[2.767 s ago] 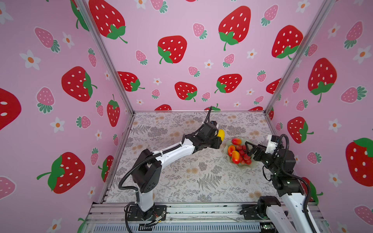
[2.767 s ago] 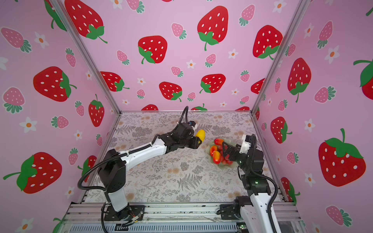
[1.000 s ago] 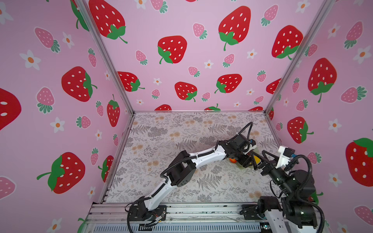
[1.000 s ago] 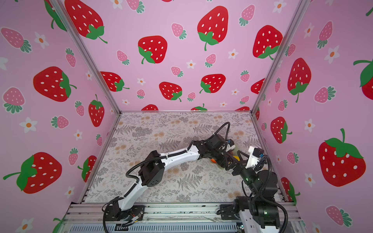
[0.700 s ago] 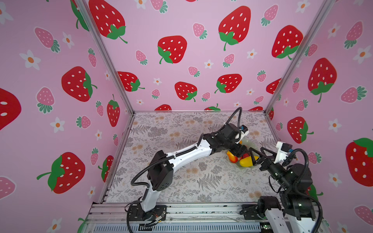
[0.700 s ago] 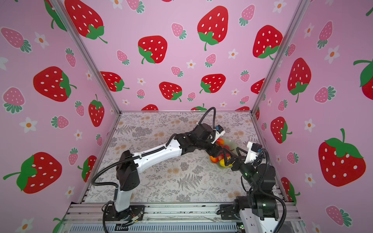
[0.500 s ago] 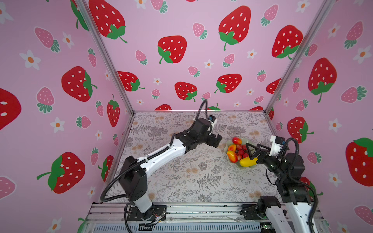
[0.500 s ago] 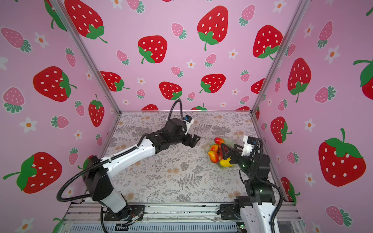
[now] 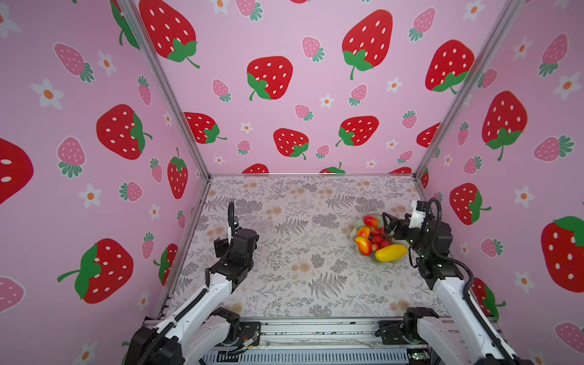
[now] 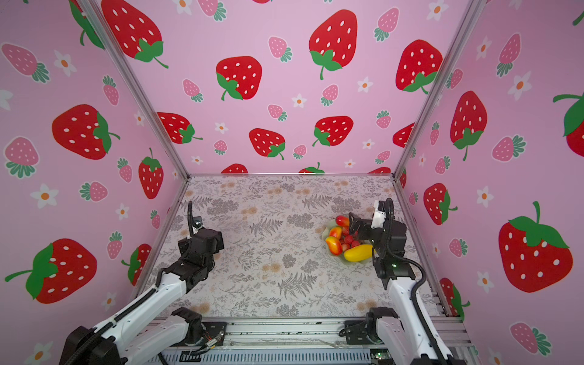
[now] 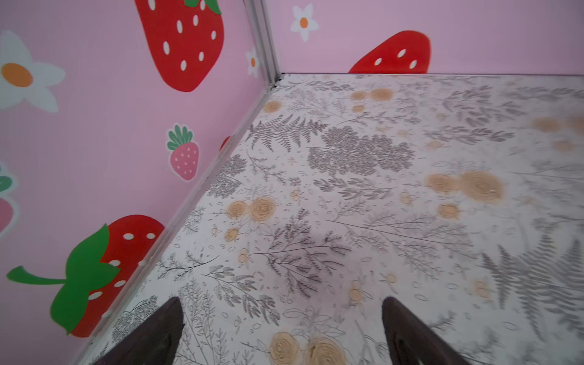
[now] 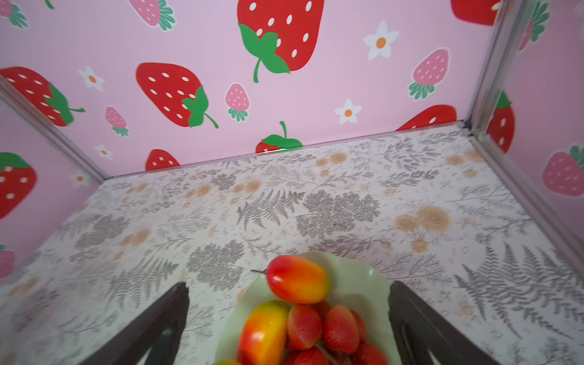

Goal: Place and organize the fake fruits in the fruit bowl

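Hanging open and empty in a top view, the right claw (image 9: 388,222) sits just beside the bowl (image 9: 357,223), which holds all the fruits (image 9: 363,232); the yellow mango (image 9: 390,252) lies crosswise along its near rim. Left wrist: left claw (image 11: 281,316) open, only bench (image 11: 347,189). Right wrist: bowl dead ahead.

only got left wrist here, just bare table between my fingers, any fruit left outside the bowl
observer: none. The yellow mango, three red-orange mangoes and berry bunch all lie in the fruit bowl.
operator: where's the bowl
observer: on the right of the table, in front of the right arm, in both top views.
operator: right arm holding anything
observer: no, the right gripper is open and empty, right at the bowl.
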`<action>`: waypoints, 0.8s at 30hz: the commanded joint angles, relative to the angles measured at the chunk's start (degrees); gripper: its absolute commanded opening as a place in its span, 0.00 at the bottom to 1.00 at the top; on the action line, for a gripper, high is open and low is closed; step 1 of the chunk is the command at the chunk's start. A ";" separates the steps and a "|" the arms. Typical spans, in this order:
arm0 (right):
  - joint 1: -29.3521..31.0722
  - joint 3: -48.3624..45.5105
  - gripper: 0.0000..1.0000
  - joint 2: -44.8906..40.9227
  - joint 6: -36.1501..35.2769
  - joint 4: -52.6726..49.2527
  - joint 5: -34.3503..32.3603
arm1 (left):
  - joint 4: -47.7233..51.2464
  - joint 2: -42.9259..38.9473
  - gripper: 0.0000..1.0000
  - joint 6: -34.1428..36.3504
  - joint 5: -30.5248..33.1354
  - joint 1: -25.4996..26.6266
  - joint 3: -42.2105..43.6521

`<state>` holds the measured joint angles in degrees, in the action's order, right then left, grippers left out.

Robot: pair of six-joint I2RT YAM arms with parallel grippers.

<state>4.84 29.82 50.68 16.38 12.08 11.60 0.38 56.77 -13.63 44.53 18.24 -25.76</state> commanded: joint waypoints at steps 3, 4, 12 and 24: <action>-0.28 -2.87 0.99 10.15 -11.50 18.43 -9.90 | -23.34 9.11 0.99 4.82 2.37 -6.63 4.85; -0.37 -3.72 0.99 12.03 -12.37 22.05 -10.62 | -26.46 11.59 0.99 4.94 -0.73 -8.59 5.28; -1.39 -7.11 0.99 24.47 -13.04 41.61 -8.74 | -26.03 20.67 0.99 3.88 -18.31 -16.74 -1.49; -1.84 -8.50 0.99 28.35 -16.55 45.24 -6.26 | -35.23 22.24 1.00 4.59 -24.67 -19.23 0.46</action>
<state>3.55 21.52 78.78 2.17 53.82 4.01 -27.40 80.40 -9.41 23.33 -0.71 -28.03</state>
